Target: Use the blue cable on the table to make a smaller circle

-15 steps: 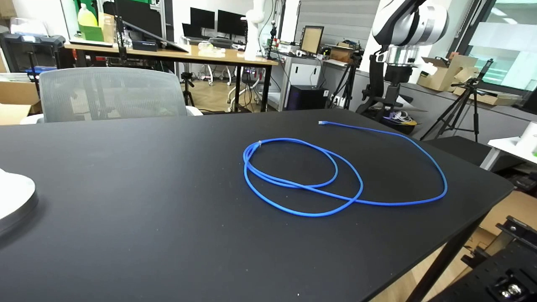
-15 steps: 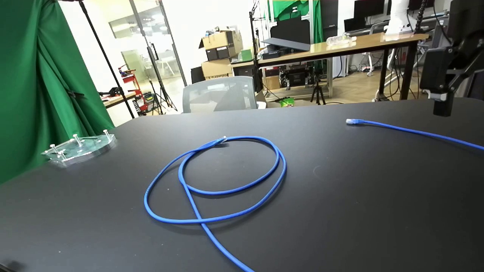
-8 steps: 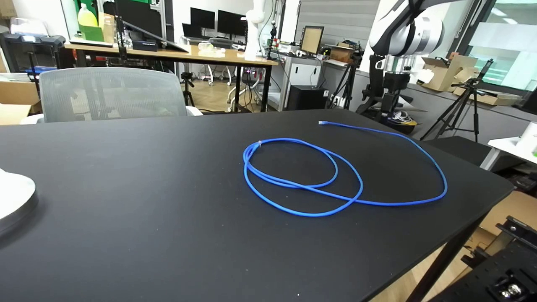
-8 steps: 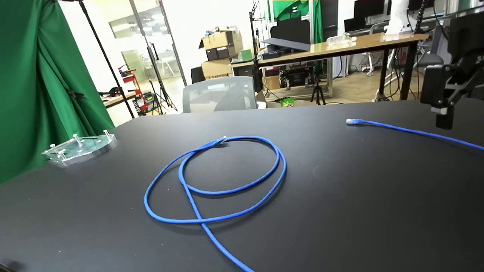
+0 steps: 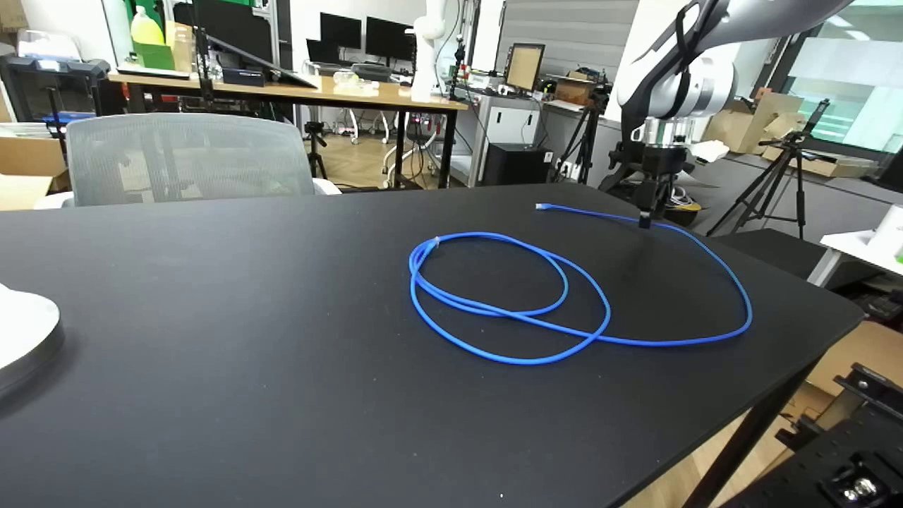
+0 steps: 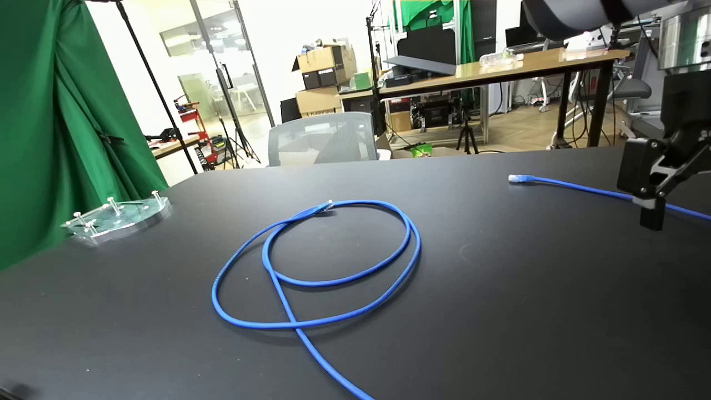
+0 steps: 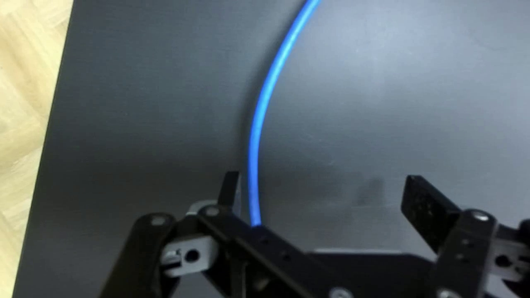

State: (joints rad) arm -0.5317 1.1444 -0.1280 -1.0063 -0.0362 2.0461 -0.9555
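Note:
The blue cable (image 5: 522, 361) lies on the black table (image 5: 282, 317) in overlapping loops, seen in both exterior views. From the loops a long tail sweeps round and ends in a clear plug (image 6: 519, 179). My gripper (image 7: 323, 178) points down over this tail with its jaws wide apart. In the wrist view the blue cable (image 7: 253, 165) passes between the fingers, close beside the left one and not gripped; farther down, the gripper's linkage hides it. A dark fingertip (image 6: 651, 218) overlaps the tail in an exterior view. Whether it touches the table I cannot tell.
The table's edge runs left of the gripper in the wrist view, with wooden floor (image 7: 25, 103) beyond. A clear plate with upright screws (image 6: 116, 219) sits at the table's far left. A grey mesh chair (image 5: 190, 159) stands behind the table. A white rounded object (image 5: 25, 335) enters at the left.
My gripper has come down toward the table, from above the cable's tail to right at it. The jaws have stayed wide apart. The blue cable has not moved.

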